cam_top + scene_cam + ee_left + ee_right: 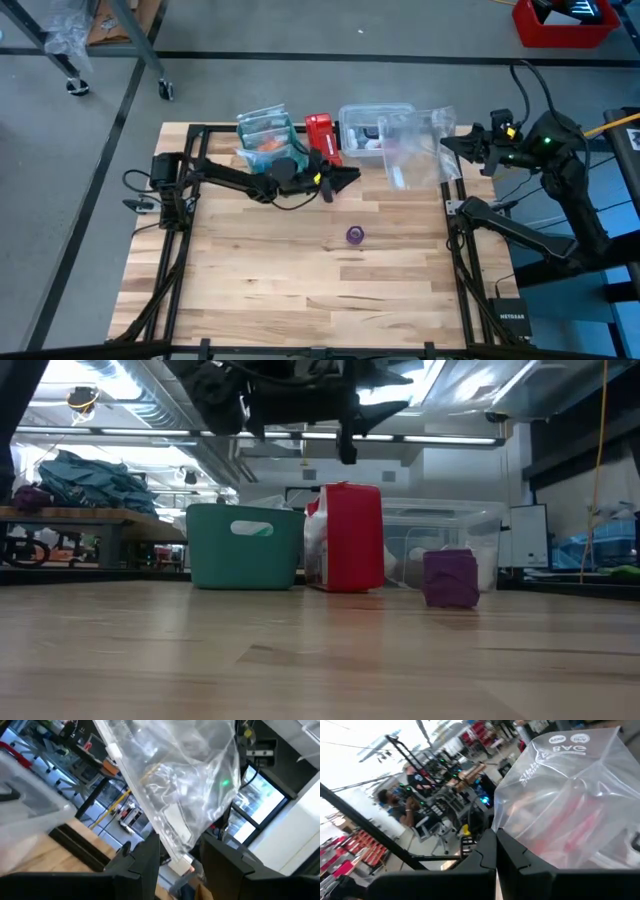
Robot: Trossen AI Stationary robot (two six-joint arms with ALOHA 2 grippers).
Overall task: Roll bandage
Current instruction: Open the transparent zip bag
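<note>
The purple bandage (355,235) is a small coiled roll. It stands alone on the wooden table (250,290), right of centre, and also shows in the low view (450,578). My left gripper (352,177) hangs in the air above the table's far middle, beyond the bandage and beside the red box (322,138). Its fingers (147,857) stand apart with nothing between them. My right gripper (447,147) is at the table's far right edge, shut on the edge of a clear plastic bag (420,145).
Along the far edge stand a teal bin (245,545) holding bags, the red box (345,538) and a clear plastic container (375,125). The crumpled clear bag hangs from my right gripper. A black frame (455,230) runs along the table's left and right sides. People sit in the room beyond.
</note>
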